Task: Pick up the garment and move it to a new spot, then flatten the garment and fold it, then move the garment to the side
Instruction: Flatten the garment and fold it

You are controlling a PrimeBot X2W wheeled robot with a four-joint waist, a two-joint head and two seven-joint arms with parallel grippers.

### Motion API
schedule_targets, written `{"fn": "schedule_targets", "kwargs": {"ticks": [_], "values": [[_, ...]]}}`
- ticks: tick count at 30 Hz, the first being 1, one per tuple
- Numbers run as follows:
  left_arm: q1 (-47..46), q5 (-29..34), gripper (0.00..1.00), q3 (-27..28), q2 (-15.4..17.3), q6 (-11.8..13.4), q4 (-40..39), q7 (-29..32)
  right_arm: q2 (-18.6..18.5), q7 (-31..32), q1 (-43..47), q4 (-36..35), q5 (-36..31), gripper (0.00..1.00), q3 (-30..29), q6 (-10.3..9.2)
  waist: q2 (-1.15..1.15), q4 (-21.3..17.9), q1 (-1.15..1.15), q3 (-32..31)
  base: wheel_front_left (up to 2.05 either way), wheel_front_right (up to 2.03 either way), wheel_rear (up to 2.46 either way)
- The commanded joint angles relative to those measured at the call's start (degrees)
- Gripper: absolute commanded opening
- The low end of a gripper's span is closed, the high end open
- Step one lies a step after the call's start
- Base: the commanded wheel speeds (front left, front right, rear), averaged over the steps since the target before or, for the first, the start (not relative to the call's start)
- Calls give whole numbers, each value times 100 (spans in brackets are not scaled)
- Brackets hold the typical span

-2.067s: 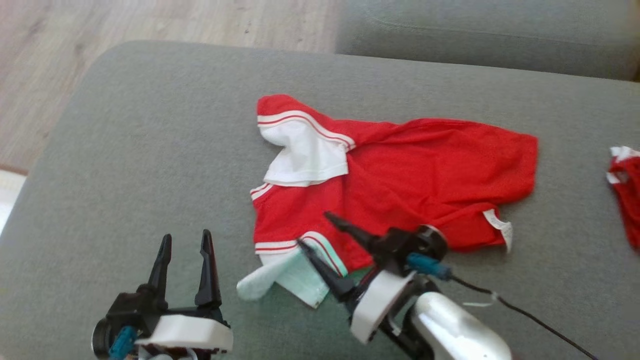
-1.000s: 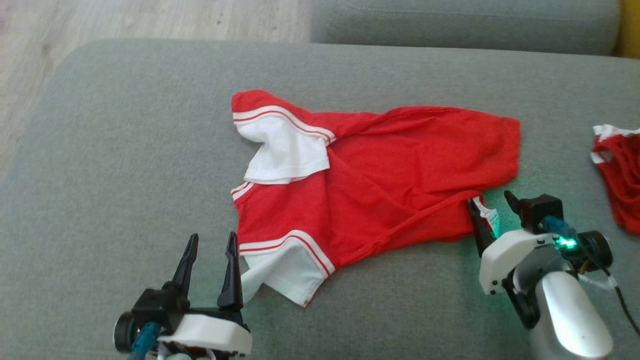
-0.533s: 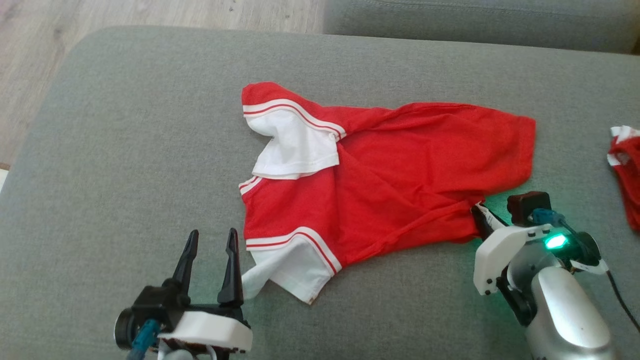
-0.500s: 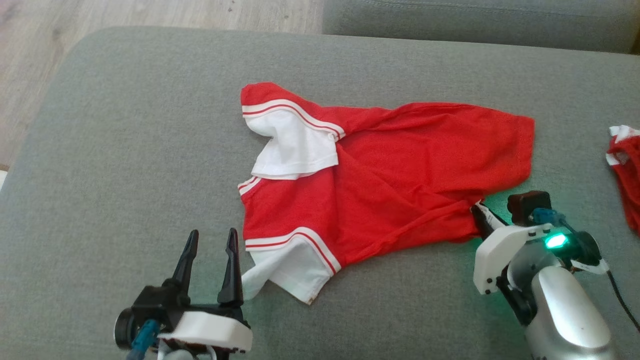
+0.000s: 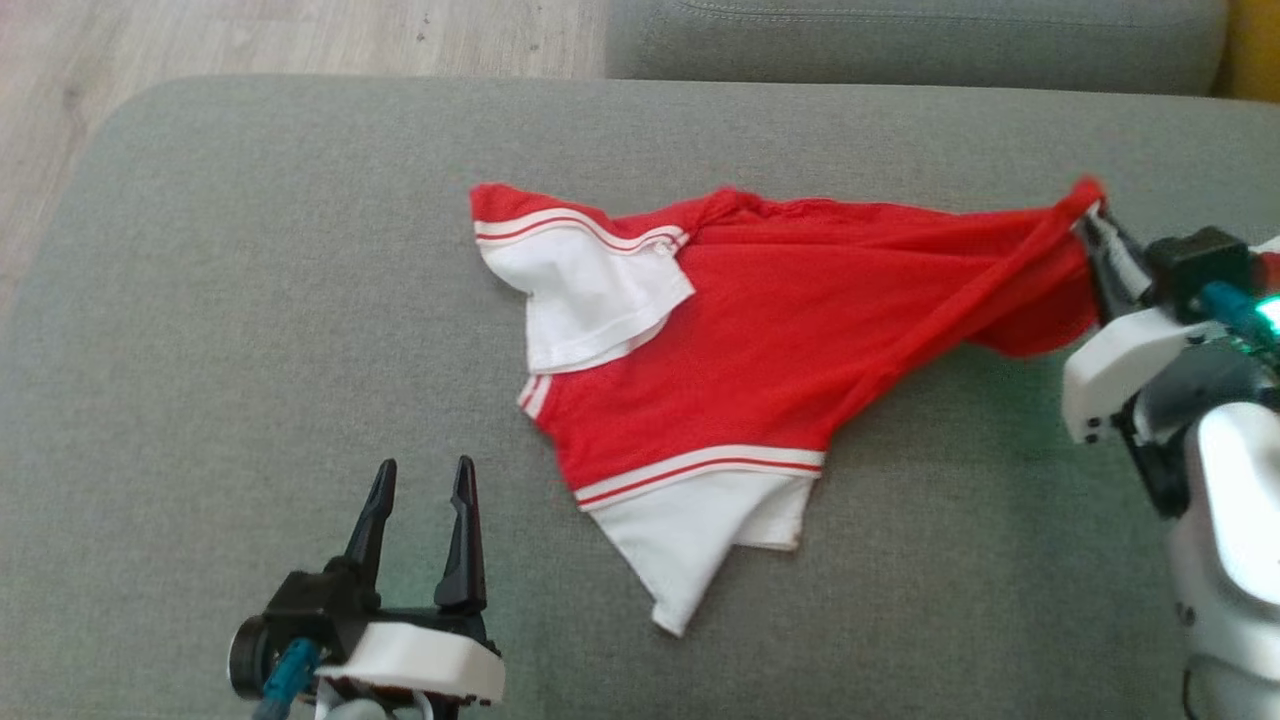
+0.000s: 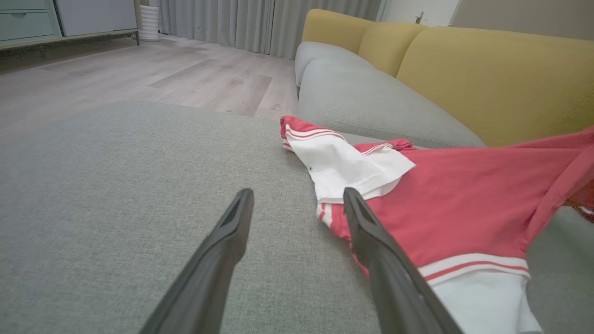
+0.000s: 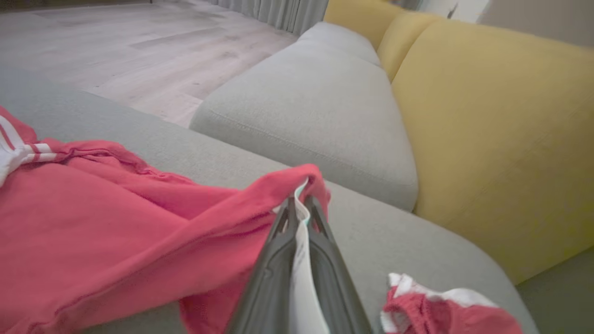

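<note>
The garment (image 5: 760, 340) is a red shirt with white, red-striped sleeves, lying on the grey sofa cushion (image 5: 250, 300). My right gripper (image 5: 1098, 235) is shut on the garment's hem corner at the far right and holds it lifted, so the cloth stretches taut up to the fingers. In the right wrist view the gripper (image 7: 299, 204) pinches red cloth and a white label (image 7: 301, 260). My left gripper (image 5: 418, 490) stands open at the lower left, apart from the garment. In the left wrist view its fingers (image 6: 232, 232) frame bare cushion, with the garment (image 6: 464, 204) to their right.
A second red and white cloth (image 7: 441, 311) lies on the cushion below my right gripper. Another grey seat cushion (image 5: 900, 40) and a yellow sofa back (image 7: 501, 130) lie beyond. Wooden floor (image 5: 250, 40) shows past the cushion's far left edge.
My right gripper shut on the garment's hem corner, then lifted it up and to the right. The garment slid right and stretched out. The left gripper moved a little to the right.
</note>
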Motion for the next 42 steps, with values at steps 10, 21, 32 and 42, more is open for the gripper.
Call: {"fn": "schedule_targets", "kwargs": {"ticks": [10, 21, 32, 42], "values": [[-243, 6, 100, 235, 17, 27, -156, -86, 174, -289, 947, -636, -80, 0, 486, -4, 0, -121, 0, 60, 0, 0, 0], [-253, -2, 100, 204, 59, 23, -144, -80, 753, -859, 1881, -634, -94, 100, 307, -4, 0, -294, 0, 28, 0, 0, 0], [-129, -69, 100, 4, 5, -44, -87, 41, 994, -1146, 2008, -1446, 146, 100, -44, -4, 0, -422, 0, -373, 0, 0, 0], [-508, -143, 100, -617, -341, -443, 838, 701, 1007, -1029, 1995, -1950, 464, 100, 254, -4, 0, -597, 0, -125, 0, 0, 0]]}}
